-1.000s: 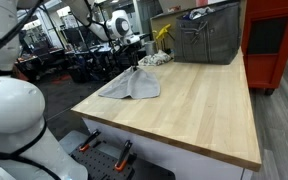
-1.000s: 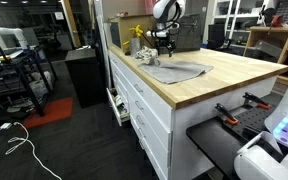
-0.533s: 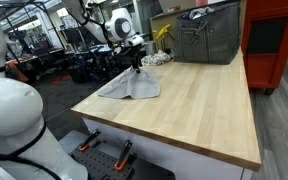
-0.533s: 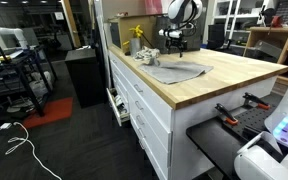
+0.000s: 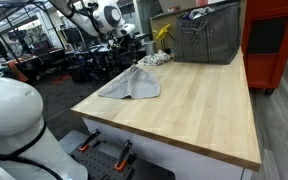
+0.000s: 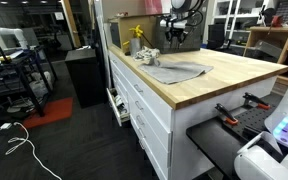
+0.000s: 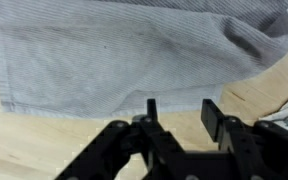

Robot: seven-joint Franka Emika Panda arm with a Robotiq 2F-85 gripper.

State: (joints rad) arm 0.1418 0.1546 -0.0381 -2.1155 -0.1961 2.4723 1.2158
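A grey cloth (image 5: 131, 85) (image 6: 179, 71) lies crumpled on the wooden tabletop (image 5: 199, 100) near its far end. In the wrist view the cloth (image 7: 114, 50) fills the upper part of the picture, its lower edge just ahead of the fingertips. My gripper (image 7: 181, 108) hangs above that edge with its jaws partly apart and nothing between them; bare wood shows in the gap. In both exterior views the gripper (image 5: 127, 46) (image 6: 176, 36) hovers clear above the cloth's far end.
A small white crumpled thing (image 5: 154, 59) (image 6: 148, 57) and a yellow item (image 5: 162, 34) sit beyond the cloth. A grey fabric bag (image 5: 209, 38) stands at the back of the table, with a red cabinet (image 5: 276, 40) beside it. Drawers (image 6: 144, 105) front the table.
The gripper has risen off the cloth and away from the table. Its jaws stand narrower than before. The cloth has stayed flat on the table.
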